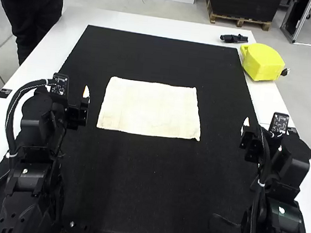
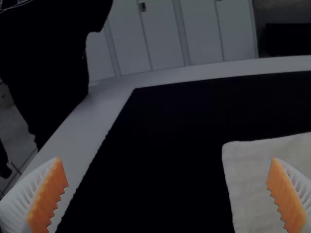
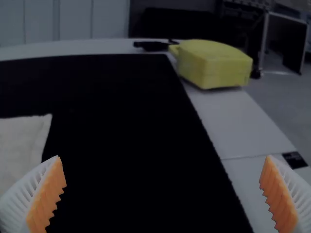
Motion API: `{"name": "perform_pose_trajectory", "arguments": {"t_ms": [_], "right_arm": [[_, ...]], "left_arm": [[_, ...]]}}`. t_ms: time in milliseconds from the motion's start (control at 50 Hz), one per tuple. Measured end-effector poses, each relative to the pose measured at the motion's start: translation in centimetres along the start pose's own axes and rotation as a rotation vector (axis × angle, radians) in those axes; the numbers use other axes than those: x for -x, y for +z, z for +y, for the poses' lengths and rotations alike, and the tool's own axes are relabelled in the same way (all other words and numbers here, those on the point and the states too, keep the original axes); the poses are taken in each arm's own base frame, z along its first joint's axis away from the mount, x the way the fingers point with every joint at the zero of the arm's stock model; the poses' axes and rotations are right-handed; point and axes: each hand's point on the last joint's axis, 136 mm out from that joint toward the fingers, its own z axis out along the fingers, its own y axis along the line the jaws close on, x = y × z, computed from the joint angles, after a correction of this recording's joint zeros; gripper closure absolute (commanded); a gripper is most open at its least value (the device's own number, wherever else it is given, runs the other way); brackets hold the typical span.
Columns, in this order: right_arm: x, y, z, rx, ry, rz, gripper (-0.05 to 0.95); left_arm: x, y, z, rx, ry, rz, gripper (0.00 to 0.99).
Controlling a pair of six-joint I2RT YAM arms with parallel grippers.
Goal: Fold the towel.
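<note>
Nearest, the left gripper (image 2: 166,170) and the right gripper (image 3: 164,170) stand on either side of the towel (image 1: 150,109), each with its fingers wide apart and nothing between them. The towel lies flat on the black mat (image 1: 148,188), long side toward the arms, its near right corner poking out a little. The wrist views are dim, and I can't tell whether it is one layer or already folded once.

The likeliest slip is at the pinch: fingers set too high would close on air, while fingers pressed too low could catch the mat and drag it along. If one corner were gripped deeper than the other, the fold would come out skewed. Lifting unevenly could bunch the middle.

Farther off, on the white table (image 1: 274,101), sits a yellow block (image 1: 261,62), beyond the towel's reach.
</note>
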Motion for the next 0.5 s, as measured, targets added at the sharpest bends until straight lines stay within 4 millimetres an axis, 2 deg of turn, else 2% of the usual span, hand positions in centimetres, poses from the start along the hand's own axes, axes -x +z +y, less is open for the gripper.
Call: {"name": "perform_pose_trajectory", "arguments": {"t_ms": [500], "right_arm": [[-0.01,0.0,0.13,0.007,0.0,0.0,-0.02]], "left_arm": [[-0.03,0.0,0.0,0.0,0.0,0.001,0.03]]}}
